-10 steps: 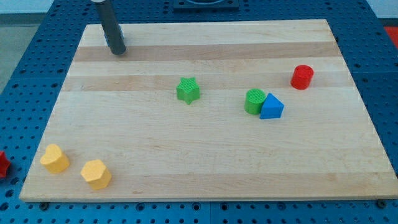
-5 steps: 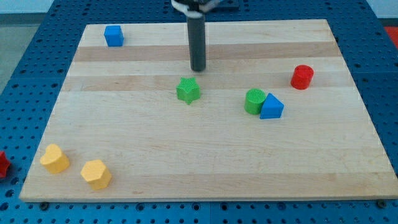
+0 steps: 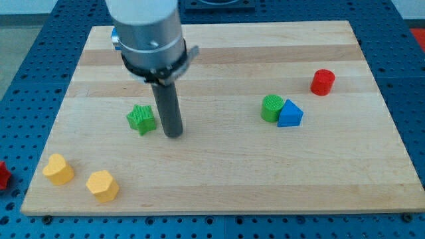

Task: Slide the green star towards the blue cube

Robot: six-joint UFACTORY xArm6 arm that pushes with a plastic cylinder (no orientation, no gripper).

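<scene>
**Tip beside green star, right side**

Rod tip (image 3: 173, 135) sits on the board just right of the green star (image 3: 141, 119), about touching; no jaws, holding nothing. Star lies flat, left of centre, no clear long axis, one point facing the view's bottom. Blue cube partly visible, the rest hidden behind my arm housing. Green cylinder (image 3: 271, 107) touches blue triangular block (image 3: 289, 114) at right; red cylinder (image 3: 323, 81) beyond. Two yellow blocks (image 3: 58, 168) (image 3: 102, 185) bottom left.
</scene>
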